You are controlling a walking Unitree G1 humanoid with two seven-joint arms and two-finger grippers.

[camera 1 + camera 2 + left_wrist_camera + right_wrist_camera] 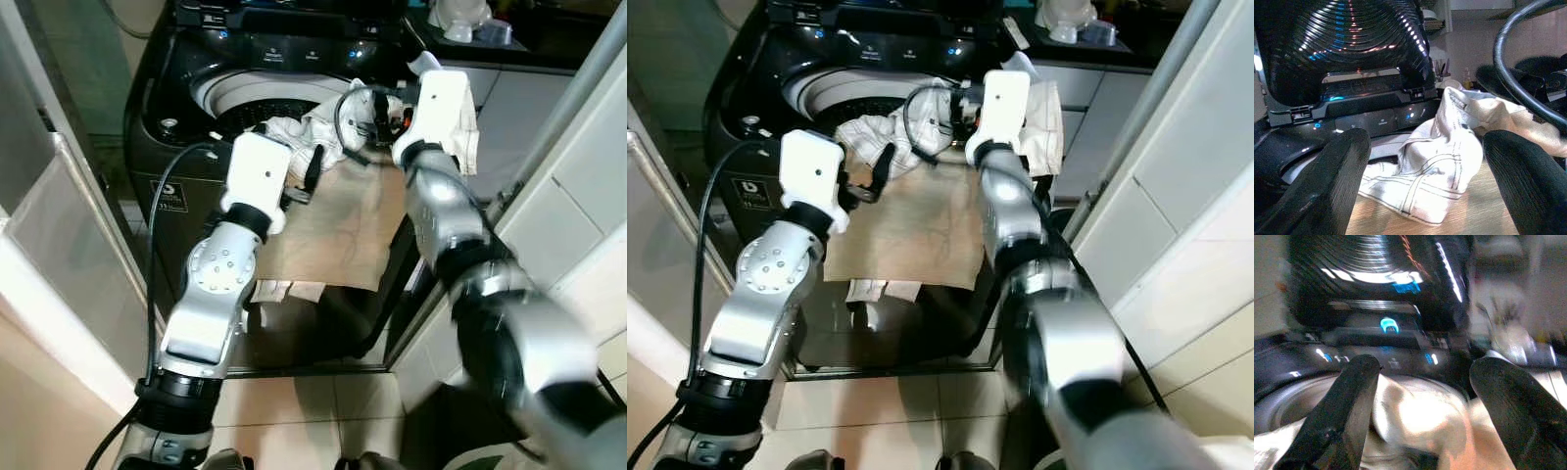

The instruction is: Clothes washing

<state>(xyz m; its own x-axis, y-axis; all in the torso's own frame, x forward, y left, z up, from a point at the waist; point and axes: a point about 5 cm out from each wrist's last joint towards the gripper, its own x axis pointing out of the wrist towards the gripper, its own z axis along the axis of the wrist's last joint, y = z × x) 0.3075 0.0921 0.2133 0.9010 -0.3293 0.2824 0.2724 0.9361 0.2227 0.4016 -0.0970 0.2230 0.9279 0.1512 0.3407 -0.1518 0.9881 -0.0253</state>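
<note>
A dark top-load washing machine (176, 147) stands before me with its lid up. A white garment (294, 132) is bunched on the drum's front rim. A tan cloth (338, 230) hangs from the rim down the machine's front. My left gripper (306, 176) is open at the cloth's upper left edge, pointing at the white garment (1440, 161), with nothing between its fingers (1327, 181). My right gripper (367, 113) hovers open just over the white garment's right end, above the drum. In the blurred right wrist view, white cloth (1415, 421) lies below the spread fingers (1347, 406).
A white door panel (59, 225) stands close on the left. White cabinet fronts (578, 196) are on the right. A counter with white items (460, 20) lies behind the machine. Tiled floor (304, 401) stretches in front of it.
</note>
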